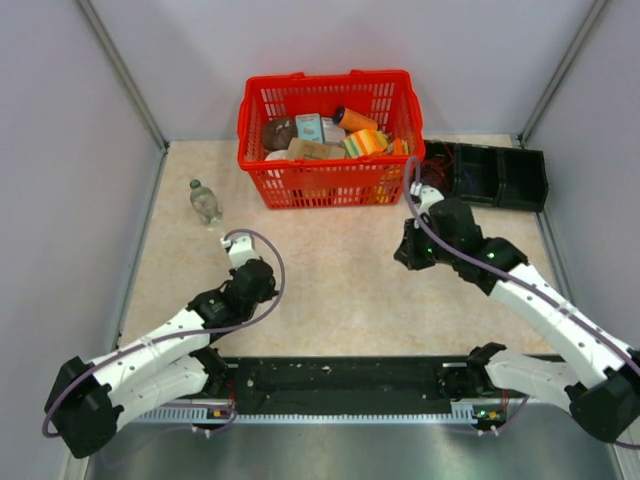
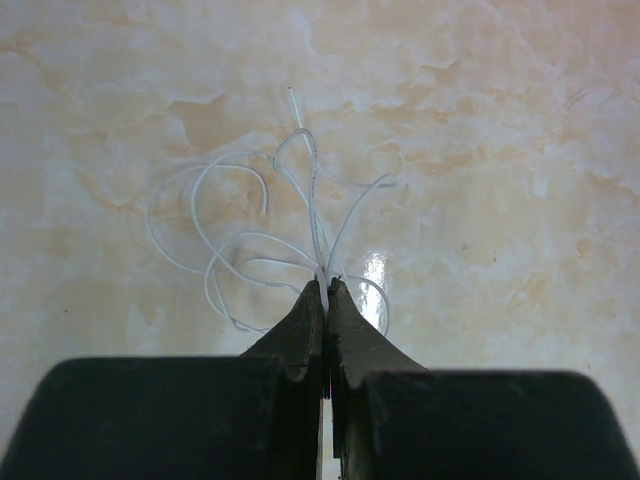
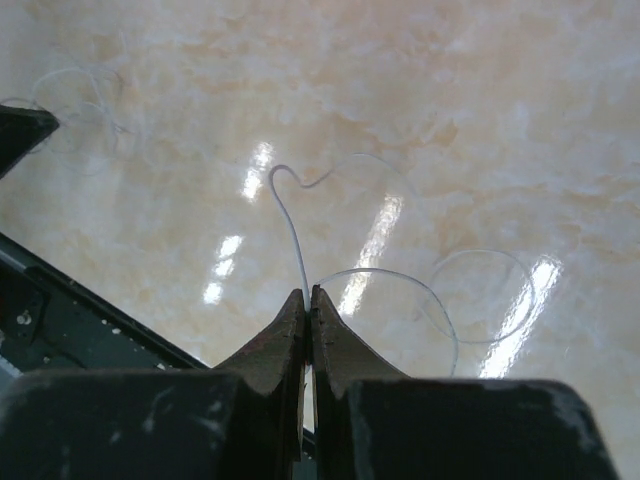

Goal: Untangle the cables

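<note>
The cables [image 2: 322, 262] are very thin white wires, looped over the beige table ahead of my left gripper [image 2: 326, 283]. That gripper is shut on them, and strands rise from between its tips. My right gripper [image 3: 306, 292] is shut on white wire [image 3: 290, 240], one length curling upward and one arching to the right, with a faint clear loop [image 3: 480, 295] to its right. In the top view the left gripper [image 1: 238, 248] is at the left-centre of the table and the right gripper [image 1: 408, 255] at the right-centre, well apart. The wires are too fine to see there.
A red basket [image 1: 325, 185] with several groceries stands at the back centre. A small plastic bottle [image 1: 204, 202] stands upright at the back left. Black bins [image 1: 500, 175] sit at the back right. A black rail [image 1: 340, 380] runs along the near edge. Grey walls enclose the table.
</note>
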Controlling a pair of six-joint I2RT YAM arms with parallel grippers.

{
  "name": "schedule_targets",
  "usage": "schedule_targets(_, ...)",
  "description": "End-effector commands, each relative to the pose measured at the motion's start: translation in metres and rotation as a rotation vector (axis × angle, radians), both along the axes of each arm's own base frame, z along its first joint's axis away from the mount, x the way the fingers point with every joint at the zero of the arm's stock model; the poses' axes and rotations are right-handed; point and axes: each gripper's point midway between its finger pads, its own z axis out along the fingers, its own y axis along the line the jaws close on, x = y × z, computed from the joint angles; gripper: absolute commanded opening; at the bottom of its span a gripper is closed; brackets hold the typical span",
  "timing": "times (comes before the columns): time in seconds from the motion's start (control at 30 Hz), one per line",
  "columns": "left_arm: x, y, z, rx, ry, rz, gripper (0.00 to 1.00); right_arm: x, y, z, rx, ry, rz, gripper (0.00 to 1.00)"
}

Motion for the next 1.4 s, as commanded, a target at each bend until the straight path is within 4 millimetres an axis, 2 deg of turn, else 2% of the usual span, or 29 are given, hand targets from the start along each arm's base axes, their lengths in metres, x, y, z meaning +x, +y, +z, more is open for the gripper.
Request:
schedule_targets(0.0, 0.008, -0.017, -0.005, -0.093, -0.039, -0.013, 0.00, 0.024, 0.010, -0.032, -0.029, 0.040, -0.039, 0.00)
schedule_targets(0.17, 0.009, -0.024, -0.019, -0.095, -0.015, -0.036, 0.00, 0.022, 0.037, -0.060, 0.039, 0.155, 0.024, 0.00)
schedule_targets(0.33, 0.012, -0.028, -0.022, -0.084, -0.003, -0.046, 0.00, 0.040, 0.019, -0.094, -0.064, 0.166, -0.077, 0.01)
schedule_targets(0.47, 0.011, -0.029, -0.022, -0.089, -0.011, -0.058, 0.00, 0.032, 0.015, -0.117, -0.094, 0.243, -0.091, 0.02)
schedule_targets(0.63, 0.010, -0.028, -0.021, -0.107, -0.032, -0.061, 0.00, 0.028, -0.006, -0.134, -0.158, 0.271, -0.196, 0.18)
schedule_targets(0.7, 0.009, -0.028, -0.021, -0.112, -0.035, -0.063, 0.00, 0.024, -0.011, -0.139, -0.166, 0.289, -0.222, 0.27)
schedule_targets(0.73, 0.009, -0.028, -0.021, -0.111, -0.035, -0.062, 0.00, 0.023, -0.013, -0.140, -0.168, 0.293, -0.232, 0.35)
schedule_targets(0.83, 0.009, -0.029, -0.020, -0.113, -0.039, -0.064, 0.00, 0.021, -0.019, -0.142, -0.170, 0.290, -0.273, 0.68)
schedule_targets(0.97, 0.009, -0.030, -0.021, -0.108, -0.030, -0.070, 0.00, 0.022, -0.025, -0.139, -0.137, 0.296, -0.314, 0.81)
schedule_targets(1.13, 0.010, -0.030, -0.021, -0.108, -0.030, -0.069, 0.00, 0.015, -0.032, -0.143, 0.058, 0.419, -0.408, 0.82)
schedule_targets(1.3, 0.010, -0.030, -0.022, -0.108, -0.031, -0.069, 0.00, 0.004, -0.019, -0.139, 0.251, 0.480, -0.476, 0.81)
schedule_targets(1.37, 0.010, -0.030, -0.021, -0.109, -0.032, -0.069, 0.00, 0.001, -0.014, -0.140, 0.340, 0.493, -0.494, 0.78)
